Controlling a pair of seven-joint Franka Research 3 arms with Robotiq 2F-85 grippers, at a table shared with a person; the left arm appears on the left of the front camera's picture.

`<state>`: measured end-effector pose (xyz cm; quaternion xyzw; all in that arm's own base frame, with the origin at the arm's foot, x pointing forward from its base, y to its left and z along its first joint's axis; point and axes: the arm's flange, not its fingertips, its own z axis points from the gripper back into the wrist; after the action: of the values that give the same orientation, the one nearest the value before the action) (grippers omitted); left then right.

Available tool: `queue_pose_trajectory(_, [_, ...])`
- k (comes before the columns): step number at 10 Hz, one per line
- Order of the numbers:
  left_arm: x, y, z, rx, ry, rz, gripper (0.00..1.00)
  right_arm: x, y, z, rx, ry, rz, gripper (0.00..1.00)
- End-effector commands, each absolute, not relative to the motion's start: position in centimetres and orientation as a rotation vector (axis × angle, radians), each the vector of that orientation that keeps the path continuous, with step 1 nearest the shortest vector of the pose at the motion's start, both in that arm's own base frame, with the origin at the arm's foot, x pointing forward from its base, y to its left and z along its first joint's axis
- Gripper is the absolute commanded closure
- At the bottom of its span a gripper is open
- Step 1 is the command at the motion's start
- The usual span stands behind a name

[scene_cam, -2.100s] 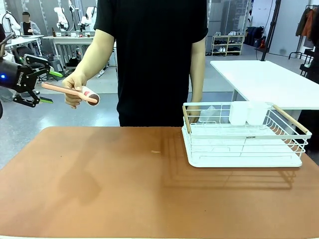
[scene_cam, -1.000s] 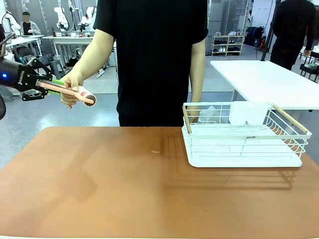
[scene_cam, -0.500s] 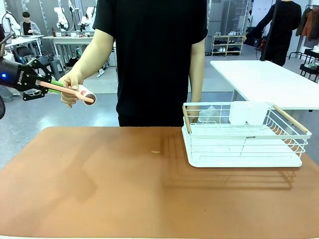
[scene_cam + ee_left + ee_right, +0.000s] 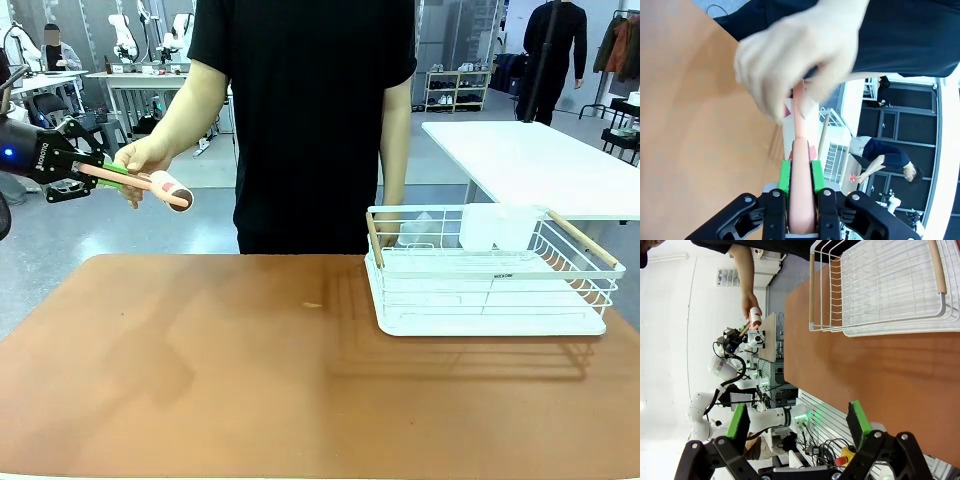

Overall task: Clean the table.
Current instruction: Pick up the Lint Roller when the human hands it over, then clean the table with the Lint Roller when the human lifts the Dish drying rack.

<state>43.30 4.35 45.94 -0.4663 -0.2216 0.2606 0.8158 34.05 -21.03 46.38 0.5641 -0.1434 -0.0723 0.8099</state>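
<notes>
Motion-blurred person's hand point(image 4: 800, 55) over far end of pink lint roller point(image 4: 802, 200)

1. Front view, 9 o'clock: small white lettering point(image 4: 38, 152) slants across the black body of the left gripper point(image 4: 112, 168), behind the fingers clamped on a pink-handled roller point(image 4: 150, 183). It reads "ROBOTIQ".
2. Front view, about 3 o'clock: a small dark label point(image 4: 509, 281) sits on the near wall of the white wire rack point(image 4: 490, 322). Its print is too small to read.
3. Left wrist view, near centre: a red-and-white patch point(image 4: 788, 110) beside the roller's handle is blurred beyond reading.
</notes>
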Motion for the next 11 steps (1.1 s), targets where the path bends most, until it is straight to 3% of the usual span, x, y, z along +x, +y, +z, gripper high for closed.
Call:
queue_pose_trajectory(1, [43.31,4.33,46.02,-0.994,-0.476,0.556,1.00,33.74,-20.89,46.56,1.214,-0.323,-0.136,0.00])
queue_pose_trajectory(11, [43.31,4.33,46.02,-0.994,-0.476,0.556,1.00,33.74,-20.89,46.56,1.214,-0.323,-0.136,0.00])
